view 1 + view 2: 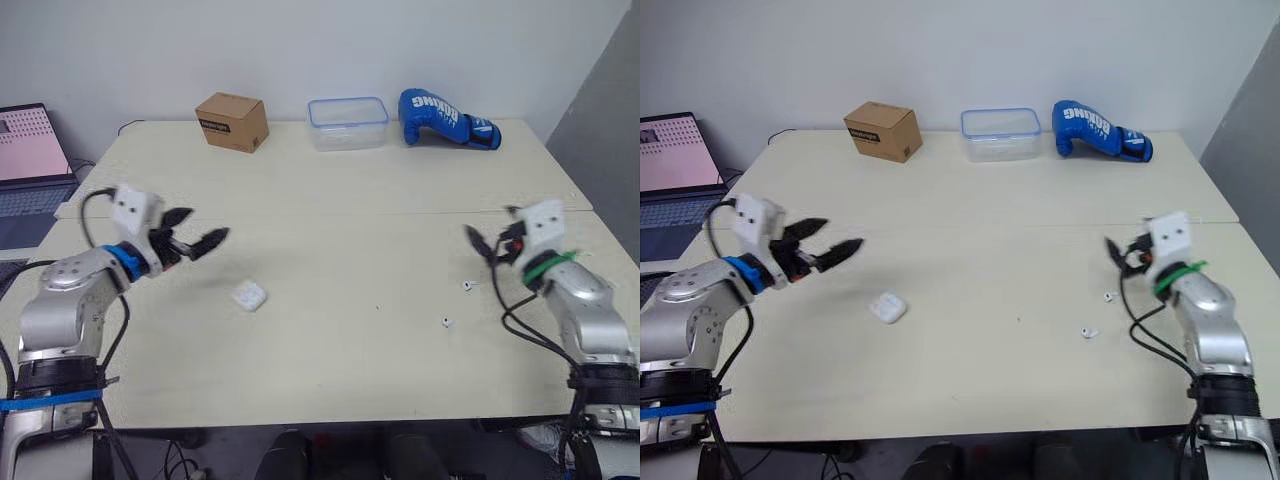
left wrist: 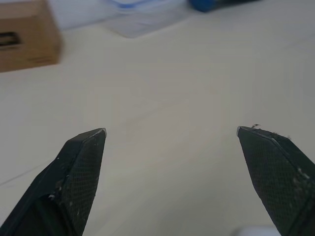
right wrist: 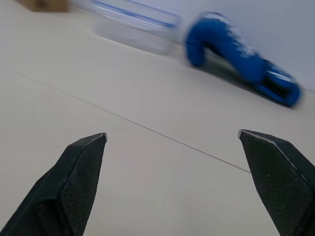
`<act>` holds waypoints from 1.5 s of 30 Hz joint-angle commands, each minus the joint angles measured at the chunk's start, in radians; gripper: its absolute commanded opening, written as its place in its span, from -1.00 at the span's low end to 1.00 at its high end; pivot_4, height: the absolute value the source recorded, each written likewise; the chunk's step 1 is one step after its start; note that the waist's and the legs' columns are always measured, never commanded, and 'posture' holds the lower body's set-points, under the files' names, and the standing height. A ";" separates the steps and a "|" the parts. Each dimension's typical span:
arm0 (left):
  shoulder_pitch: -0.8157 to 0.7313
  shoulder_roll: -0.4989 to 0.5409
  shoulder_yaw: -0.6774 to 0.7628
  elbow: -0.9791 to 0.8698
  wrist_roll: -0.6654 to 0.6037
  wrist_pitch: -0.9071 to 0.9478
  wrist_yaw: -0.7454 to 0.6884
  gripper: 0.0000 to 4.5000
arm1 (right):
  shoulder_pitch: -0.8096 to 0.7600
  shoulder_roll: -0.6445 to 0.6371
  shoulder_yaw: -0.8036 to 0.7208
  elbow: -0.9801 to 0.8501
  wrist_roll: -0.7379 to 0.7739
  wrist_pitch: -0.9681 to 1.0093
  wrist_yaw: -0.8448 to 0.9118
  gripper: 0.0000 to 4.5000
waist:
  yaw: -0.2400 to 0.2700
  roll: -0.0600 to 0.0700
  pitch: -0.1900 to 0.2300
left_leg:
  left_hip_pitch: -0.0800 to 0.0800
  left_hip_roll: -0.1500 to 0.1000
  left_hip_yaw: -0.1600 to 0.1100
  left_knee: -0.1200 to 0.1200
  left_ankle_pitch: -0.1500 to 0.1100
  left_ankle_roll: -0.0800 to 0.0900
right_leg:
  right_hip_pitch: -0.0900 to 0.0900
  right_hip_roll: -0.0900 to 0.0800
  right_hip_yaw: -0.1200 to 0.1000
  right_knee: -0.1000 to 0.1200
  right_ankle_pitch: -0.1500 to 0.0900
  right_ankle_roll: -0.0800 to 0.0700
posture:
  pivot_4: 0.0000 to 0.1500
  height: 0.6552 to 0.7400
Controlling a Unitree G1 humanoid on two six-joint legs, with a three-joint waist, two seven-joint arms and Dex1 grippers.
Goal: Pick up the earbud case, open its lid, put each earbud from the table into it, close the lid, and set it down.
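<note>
Left pincer [image 1: 207, 226] spread wide, hovering just beside the earbud case [image 1: 250, 295]; right pincer [image 3: 172, 133] gaping too.
The case lies on the tabletop [image 1: 350, 220]. It looks small, light, hard and slick, so pinch its broad sides. One earbud [image 1: 467, 286] and the second earbud [image 1: 445, 321] lie near the right pincer. Box [image 1: 232, 121], container [image 1: 347, 123] and boxing glove [image 1: 445, 118] sit well back, blocking nothing.

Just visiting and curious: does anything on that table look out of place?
Two earbuds lie loose on the table, well apart from their white case. The blue boxing glove at the far edge looks unrelated.
</note>
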 commanded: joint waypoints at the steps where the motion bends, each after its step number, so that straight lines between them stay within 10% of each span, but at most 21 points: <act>1: 0.034 0.032 -0.068 -0.106 0.003 0.086 -0.030 0.99 | -0.060 0.048 0.105 -0.111 0.076 0.069 0.136 1.00 | -0.001 0.000 0.000 | 0.000 0.000 0.000 0.000 0.000 0.000 | 0.000 0.000 0.000 0.000 0.000 0.000 | 1.00 1.00; 22: 0.115 -0.037 -0.189 0.063 0.160 -0.038 -0.052 0.99 | -0.111 0.072 0.266 -0.424 0.219 0.415 0.259 1.00 | 0.023 0.000 0.000 | 0.000 0.000 -0.003 0.000 0.000 0.000 | 0.000 0.000 -0.003 0.000 -0.002 -0.003 | 1.00 1.00; 31: 0.127 -0.047 -0.158 0.008 0.149 -0.101 -0.087 0.23 | -0.136 0.071 0.200 -0.374 0.230 0.432 0.207 1.00 | 0.023 0.000 0.000 | 0.000 0.000 -0.003 0.000 0.000 0.000 | 0.000 0.000 -0.003 0.000 -0.002 -0.003 | 1.00 1.00; 45: -0.309 -0.176 -0.332 0.479 0.583 -1.448 0.096 0.23 | -0.289 0.222 0.060 -0.186 0.454 0.819 0.080 1.00 | 0.028 0.000 0.000 | -0.006 -0.003 0.000 -0.001 0.000 0.000 | -0.005 -0.005 -0.003 -0.002 -0.002 -0.003 | 1.00 1.00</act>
